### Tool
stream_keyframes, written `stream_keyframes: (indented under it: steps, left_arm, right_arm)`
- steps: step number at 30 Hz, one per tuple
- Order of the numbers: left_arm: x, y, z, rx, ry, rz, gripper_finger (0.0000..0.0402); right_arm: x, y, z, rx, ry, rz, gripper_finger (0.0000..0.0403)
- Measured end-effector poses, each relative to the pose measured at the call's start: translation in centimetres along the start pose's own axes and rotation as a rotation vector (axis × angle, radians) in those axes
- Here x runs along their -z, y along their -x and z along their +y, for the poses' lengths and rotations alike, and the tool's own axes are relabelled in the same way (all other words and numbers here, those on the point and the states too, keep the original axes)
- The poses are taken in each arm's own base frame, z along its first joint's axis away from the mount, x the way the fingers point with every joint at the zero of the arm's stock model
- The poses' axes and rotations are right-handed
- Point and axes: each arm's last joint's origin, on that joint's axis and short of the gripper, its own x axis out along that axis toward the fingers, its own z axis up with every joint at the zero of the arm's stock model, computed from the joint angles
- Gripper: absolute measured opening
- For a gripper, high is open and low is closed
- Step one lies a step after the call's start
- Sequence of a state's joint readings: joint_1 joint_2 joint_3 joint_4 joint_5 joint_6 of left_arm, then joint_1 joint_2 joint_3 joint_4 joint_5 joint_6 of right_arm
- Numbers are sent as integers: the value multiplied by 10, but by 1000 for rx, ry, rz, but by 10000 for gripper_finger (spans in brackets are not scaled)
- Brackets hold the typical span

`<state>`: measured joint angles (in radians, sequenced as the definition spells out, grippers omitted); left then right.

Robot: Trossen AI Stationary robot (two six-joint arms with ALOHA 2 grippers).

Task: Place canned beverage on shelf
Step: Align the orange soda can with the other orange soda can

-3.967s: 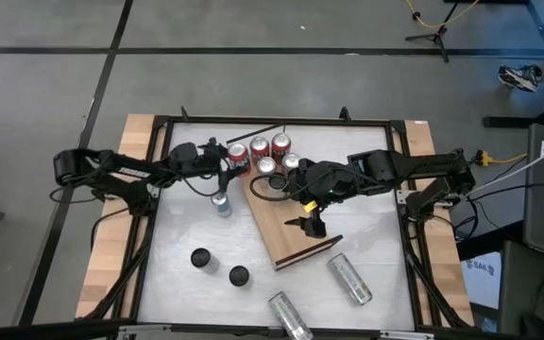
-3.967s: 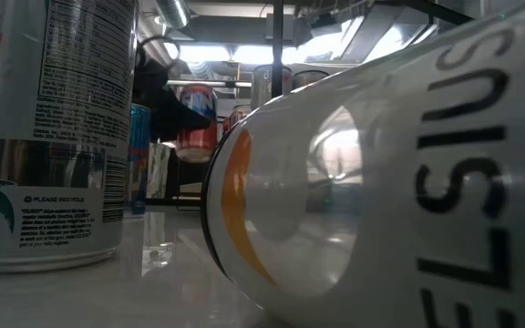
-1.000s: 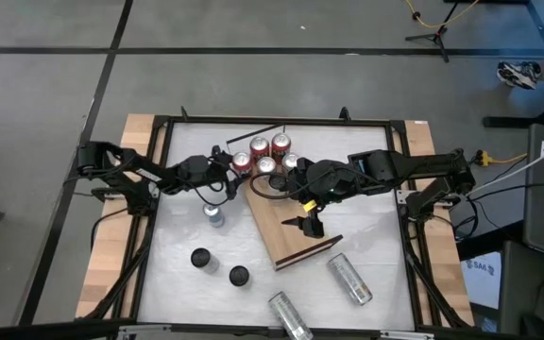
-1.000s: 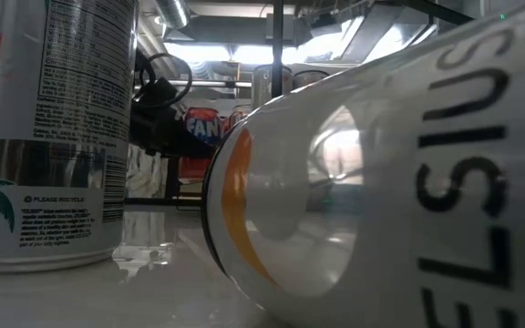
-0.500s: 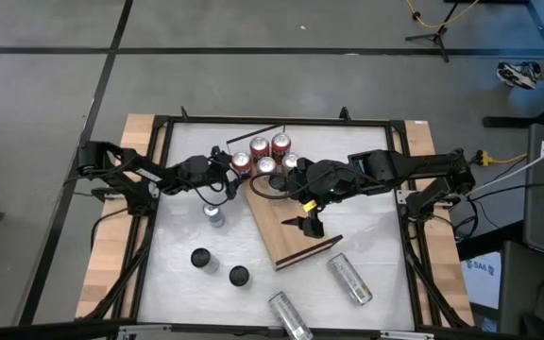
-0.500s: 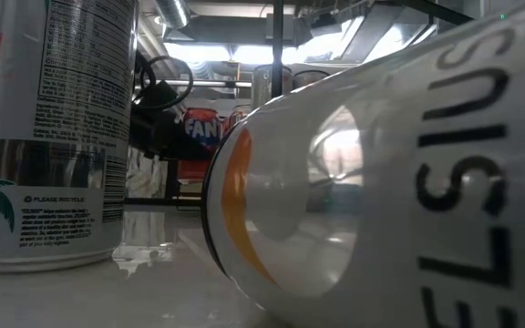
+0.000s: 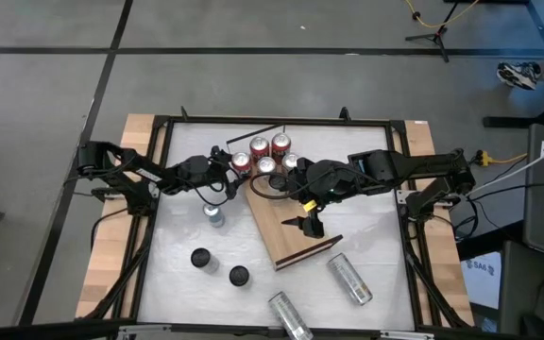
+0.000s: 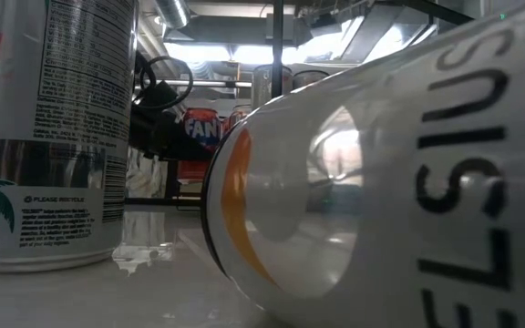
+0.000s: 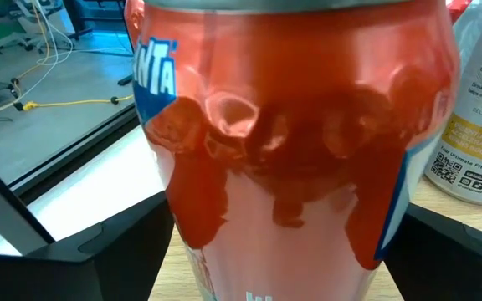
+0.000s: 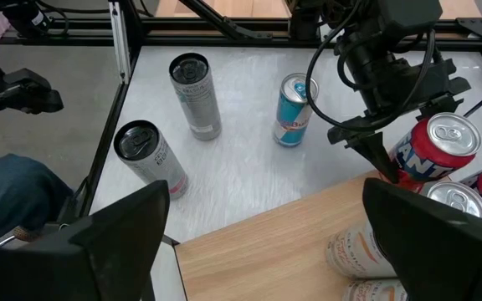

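The shelf (image 7: 291,227) is a light-brown wooden board lying aslant on the white table. A red Fanta can (image 9: 283,125) stands upright on its base at the shelf's far left corner (image 7: 241,162), next to two red cans (image 7: 270,145) and two pale cans (image 7: 279,164). My left gripper (image 7: 231,167) reaches in level from the table's left, open, with one finger on each side of the Fanta can (image 10: 438,146). My right gripper (image 7: 307,225) hangs open above the middle of the shelf with nothing between its fingers. My left gripper has its two fingers (image 9: 107,251) beside the lower half of the Fanta can's wall (image 9: 182,217), coming level from the table's left. The can stands upright on the shelf. I cannot tell whether the fingers touch it.
A blue can (image 7: 214,215) stands on the table left of the shelf. Two dark-topped cans (image 7: 200,258) (image 7: 239,276) stand nearer. Two silver cans (image 7: 349,279) (image 7: 289,314) lie near the front edge. A black cable loop (image 7: 267,186) hangs from my right arm above the shelf's far end.
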<state>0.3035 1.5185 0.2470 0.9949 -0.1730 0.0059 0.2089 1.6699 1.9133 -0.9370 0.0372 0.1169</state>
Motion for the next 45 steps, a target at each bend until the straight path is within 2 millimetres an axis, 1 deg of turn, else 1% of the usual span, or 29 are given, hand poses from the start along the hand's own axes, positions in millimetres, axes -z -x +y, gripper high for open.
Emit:
stream_keyframes:
  steps: [10,33,45]
  left_arm:
    - [-2,1,0,1,4,-9,376]
    - [-26,13,1,37,22,-127,376]
    - [-31,15,2,30,23,-175,376]
  right_arm:
    - [0,0,0,0,0,0,392]
    - [0,0,0,0,0,1,392]
    - [0,0,0,0,0,0,392]
